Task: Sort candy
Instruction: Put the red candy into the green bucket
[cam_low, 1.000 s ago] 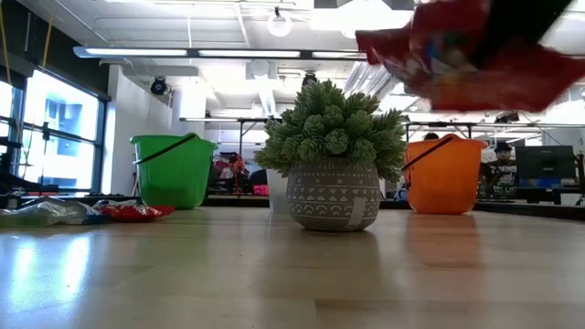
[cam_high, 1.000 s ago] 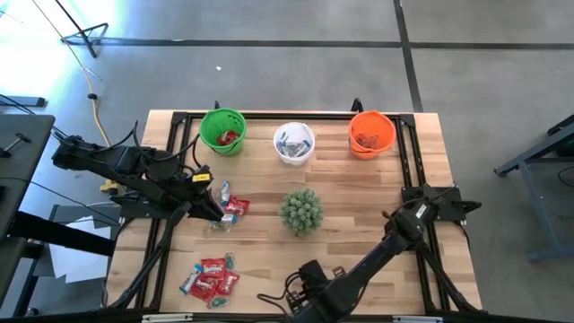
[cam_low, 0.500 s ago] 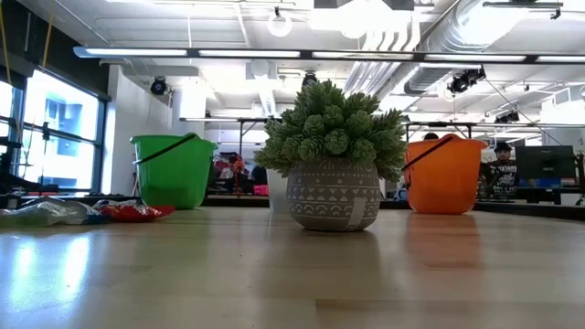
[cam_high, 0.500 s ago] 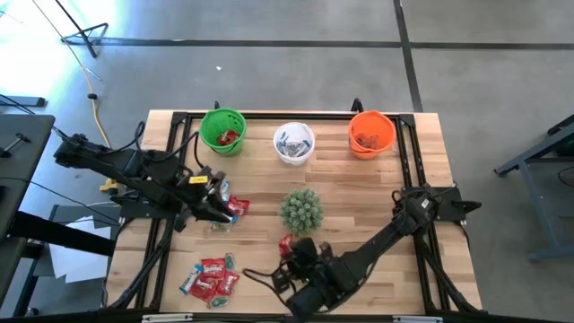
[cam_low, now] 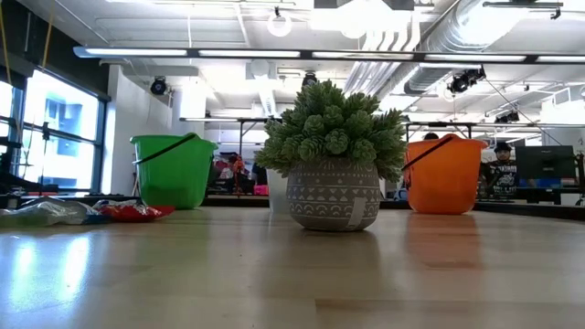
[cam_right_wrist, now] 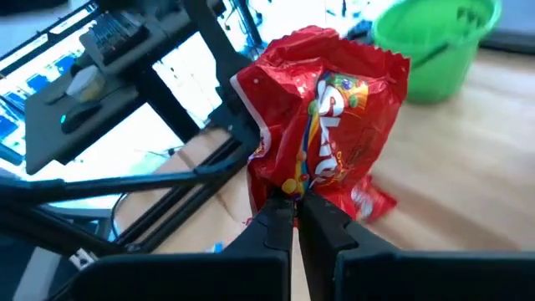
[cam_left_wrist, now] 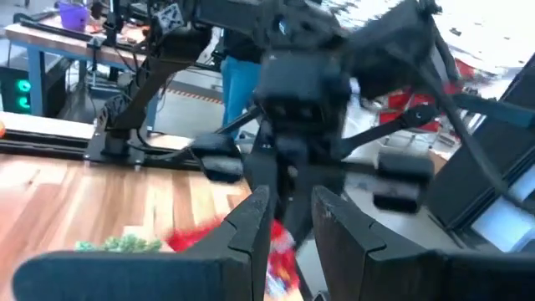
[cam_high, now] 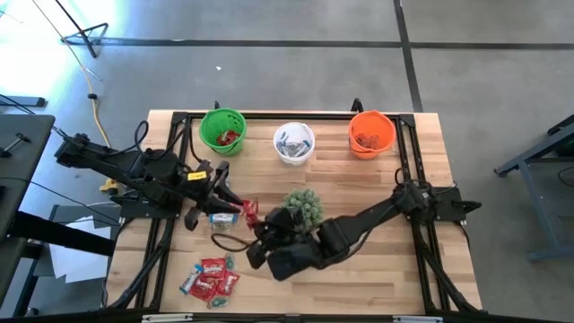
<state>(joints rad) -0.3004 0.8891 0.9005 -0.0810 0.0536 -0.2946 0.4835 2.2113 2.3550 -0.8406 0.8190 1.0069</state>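
My right gripper (cam_high: 255, 221) reaches across the table to just left of the spiky plant (cam_high: 302, 208) and is shut on a red candy packet (cam_right_wrist: 322, 134), which also shows as a red candy packet (cam_high: 249, 211) from above. My left gripper (cam_high: 230, 199) faces it from the table's left, open, and in its wrist view the left gripper (cam_left_wrist: 288, 224) has red wrapper (cam_left_wrist: 277, 255) showing between its fingers. A blue-and-white candy (cam_high: 220, 216) lies below it. More candy (cam_high: 211, 278) lies near the near edge. Neither gripper shows in the low view. My right gripper pinches the red packet by one edge (cam_right_wrist: 292, 194) between its two fingers, which come roughly level from the table's right. The packet is lifted clear and stands up crumpled beyond the fingertips. My left gripper: I cannot tell whether its open fingers (cam_left_wrist: 251, 221) touch the packet.
The green cup (cam_high: 222, 131), white cup (cam_high: 293, 142) and orange cup (cam_high: 371, 133) stand in a row at the far edge, each with candy in it. The potted plant (cam_low: 334, 174) stands mid-table beside the right arm. Loose candies (cam_low: 132, 212) lie on the table's left.
My right gripper has carried the red packet from the near edge up and toward the far left, past the plant to my left gripper, leaving the low view. My left gripper has shifted slightly toward the table's right to meet it.
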